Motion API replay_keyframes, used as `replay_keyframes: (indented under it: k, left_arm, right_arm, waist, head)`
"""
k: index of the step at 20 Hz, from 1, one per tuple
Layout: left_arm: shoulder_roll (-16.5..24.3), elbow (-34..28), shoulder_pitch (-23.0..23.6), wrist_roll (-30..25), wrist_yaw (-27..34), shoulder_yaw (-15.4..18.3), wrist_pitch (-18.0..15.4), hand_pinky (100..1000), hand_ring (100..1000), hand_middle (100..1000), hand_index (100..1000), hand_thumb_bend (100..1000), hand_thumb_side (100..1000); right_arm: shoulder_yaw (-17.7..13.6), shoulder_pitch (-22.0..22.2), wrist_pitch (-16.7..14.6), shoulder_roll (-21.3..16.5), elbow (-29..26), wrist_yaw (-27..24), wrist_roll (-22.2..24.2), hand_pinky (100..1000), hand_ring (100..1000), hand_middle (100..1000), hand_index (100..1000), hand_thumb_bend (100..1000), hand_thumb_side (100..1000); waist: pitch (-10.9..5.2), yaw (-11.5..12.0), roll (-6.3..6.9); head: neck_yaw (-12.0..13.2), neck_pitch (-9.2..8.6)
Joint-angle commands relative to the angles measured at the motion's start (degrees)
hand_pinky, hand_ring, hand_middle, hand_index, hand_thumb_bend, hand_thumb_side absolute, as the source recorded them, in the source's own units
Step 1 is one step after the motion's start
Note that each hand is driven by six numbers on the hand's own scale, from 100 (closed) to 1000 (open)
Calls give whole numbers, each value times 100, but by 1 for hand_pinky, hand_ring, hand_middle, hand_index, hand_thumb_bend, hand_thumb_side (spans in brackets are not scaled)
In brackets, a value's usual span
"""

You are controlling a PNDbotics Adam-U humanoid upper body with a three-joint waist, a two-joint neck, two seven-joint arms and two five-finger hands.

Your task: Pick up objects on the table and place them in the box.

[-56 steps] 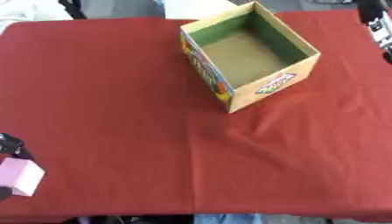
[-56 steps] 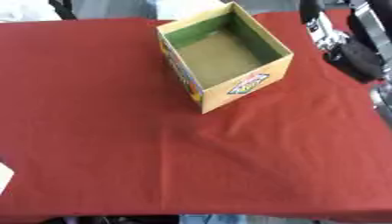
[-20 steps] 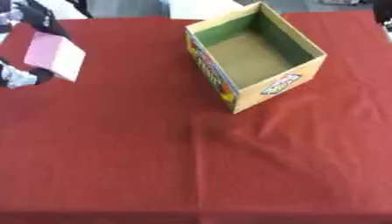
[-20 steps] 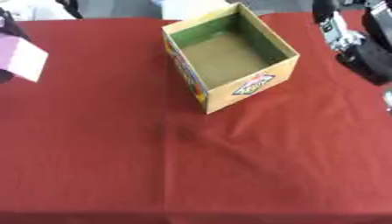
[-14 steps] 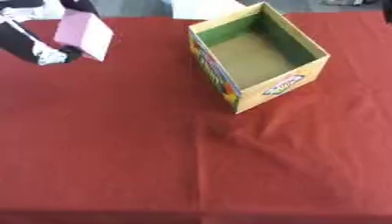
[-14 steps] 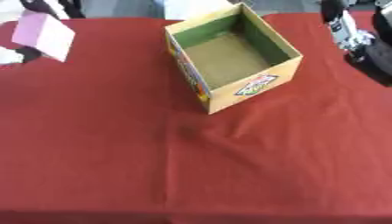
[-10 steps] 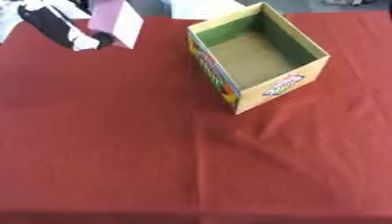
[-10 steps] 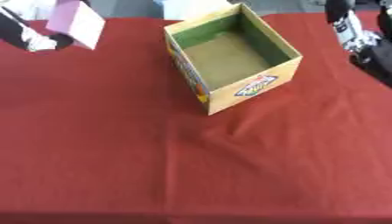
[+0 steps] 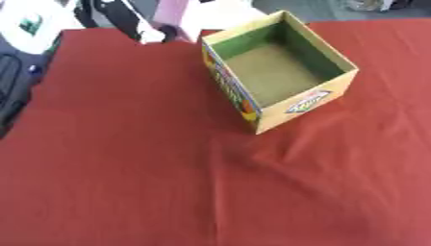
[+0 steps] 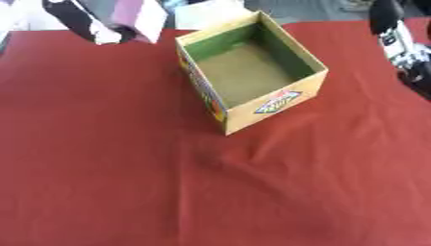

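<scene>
An open cardboard box (image 9: 324, 93) with yellow printed sides and a green inside stands on the red cloth at the upper middle; nothing shows inside it. My left hand (image 10: 91, 25) is raised at the top left, fingers curled on a pink and white packet (image 10: 141, 15). The packet hangs tilted in the air just left of the box's far corner, above the table's far edge. Part of my right hand or arm (image 10: 397, 41), black and silver, shows at the right edge, level with the box.
A red cloth (image 9: 126, 168) covers the whole table, with a few creases near the box. Beyond the far left corner lie a white thing (image 9: 30, 21) and a black thing (image 9: 6, 84). Something white (image 9: 225, 10) sits behind the box.
My left hand has carried the pink packet from the lower left corner up and to the right, to just beside the box. The view has shifted a little.
</scene>
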Motion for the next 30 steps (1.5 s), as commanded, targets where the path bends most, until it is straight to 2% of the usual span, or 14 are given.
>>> replay_keyframes:
  k: [1,8,18,23,28,30]
  left_arm:
    - [-228,327,-300,194,-369,127,-72,709,629,573,707,161,154]
    - [-597,996,-509,565,-1091,291,-182,712,637,579,709,172,152]
    - [-838,1400,-577,847,-1641,365,-374,721,653,592,717,193,172]
    - [-888,1487,-563,852,-1874,335,-487,763,735,680,791,337,249]
    - [-882,1527,-515,795,-2091,296,-575,789,774,735,829,448,342]
    - [-880,1555,-478,775,-2190,291,-596,800,796,782,865,530,401]
  right_arm:
    - [-14,-170,-30,-10,-87,-78,41,845,764,738,816,100,985]
    - [65,-508,-116,193,-87,-184,135,845,763,738,815,100,982]
    - [125,-727,-146,345,-87,-280,199,846,762,737,813,100,984]
    - [136,-768,-146,382,-87,-305,210,846,761,736,813,100,986]
    - [121,-754,-142,394,-87,-305,190,846,761,736,812,100,985]
    - [115,-744,-141,397,-87,-305,182,846,761,736,812,100,985]
  waist:
    - [-60,-82,-16]
    - [83,-470,22]
    - [296,-877,145]
    - [355,-973,203]
    - [361,-983,222]
    - [359,-975,218]
  head:
    - [168,-129]
    - [533,-357]
    - [795,-516]
    - [822,-538]
    - [776,-521]
    - [743,-519]
